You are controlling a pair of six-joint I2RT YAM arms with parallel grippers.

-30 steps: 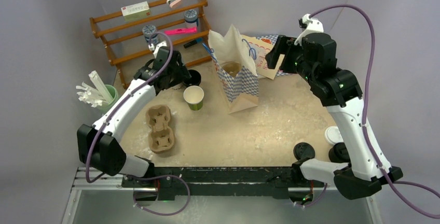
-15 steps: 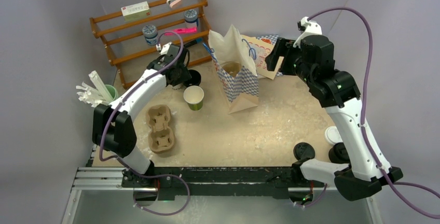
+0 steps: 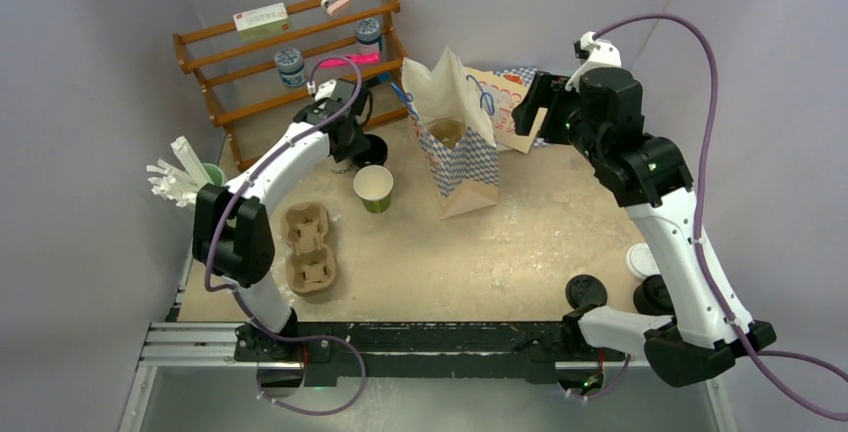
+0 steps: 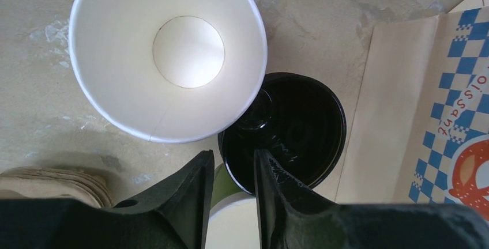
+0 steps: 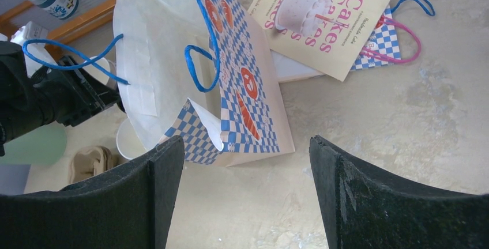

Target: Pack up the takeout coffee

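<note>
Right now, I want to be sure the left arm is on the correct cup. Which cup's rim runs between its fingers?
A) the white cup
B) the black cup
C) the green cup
B: in the left wrist view the left gripper has one finger inside the black cup and one outside its wall, while the white cup sits clear of both fingers.
</note>
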